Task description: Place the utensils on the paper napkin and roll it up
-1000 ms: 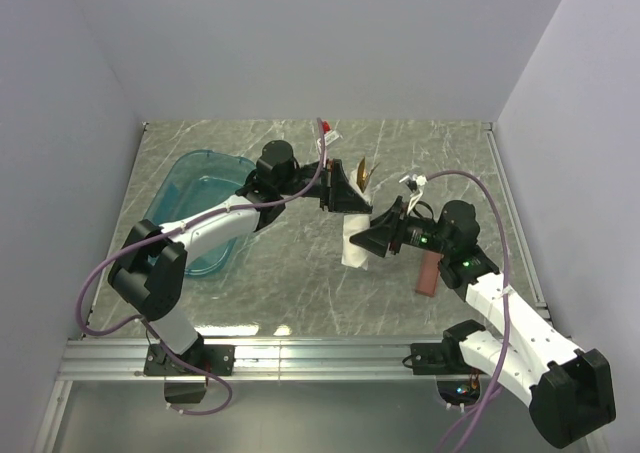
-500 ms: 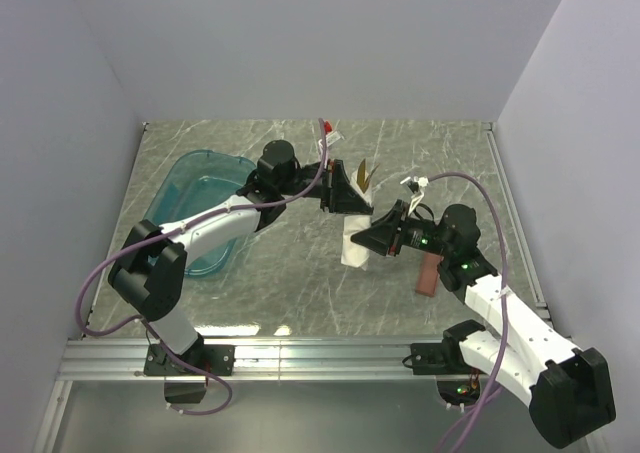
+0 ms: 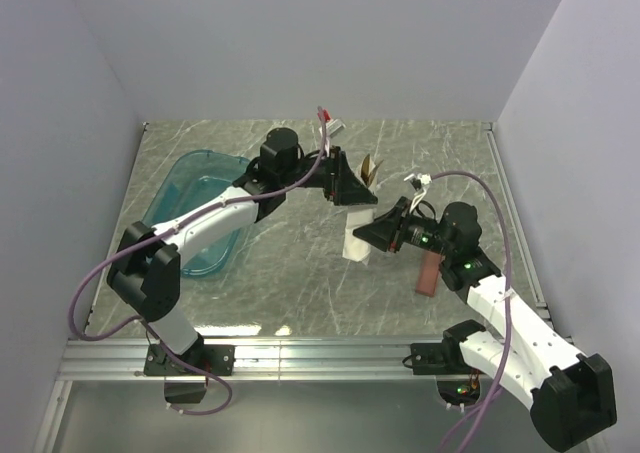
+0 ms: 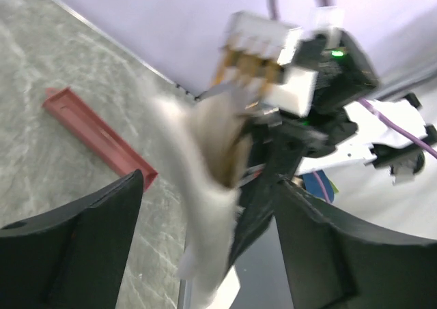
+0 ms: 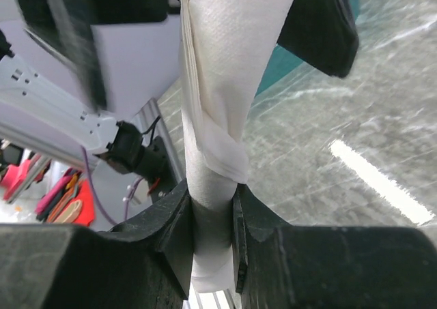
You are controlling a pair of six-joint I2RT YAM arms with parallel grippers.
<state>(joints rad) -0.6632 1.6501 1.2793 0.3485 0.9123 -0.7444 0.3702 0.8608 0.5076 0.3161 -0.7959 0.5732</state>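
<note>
The paper napkin [image 5: 229,70] is already a narrow white bundle. It is held above the table [image 3: 300,283], near the middle, between the two arms. The right claw [image 5: 212,207] is clenched on the lower end of it, and the paper is squeezed thin between the fingers. The utensils [image 3: 368,165] are inside, and only some brownish ends come out at the far end. The left claw [image 4: 208,186] is released. Its fingers stand wide on both sides of the upper part of the bundle, and they seem not to touch it.

I think the danger is at the free upper end. Only one claw holds the roll, and it holds low, so the paper can open again above the fold. The utensils could then slide out of the top if the bundle tilts more. Also, if the left claw closes a little off the line, it may push the roll sideways and bend it.

Compared with half a second ago, the left arm has swung a little to the right and its wrist is turned more. The right claw and the bundle stay in almost the same place. The reddish-brown tray [image 3: 428,273] and the teal tub [image 3: 195,208] have not moved.
</note>
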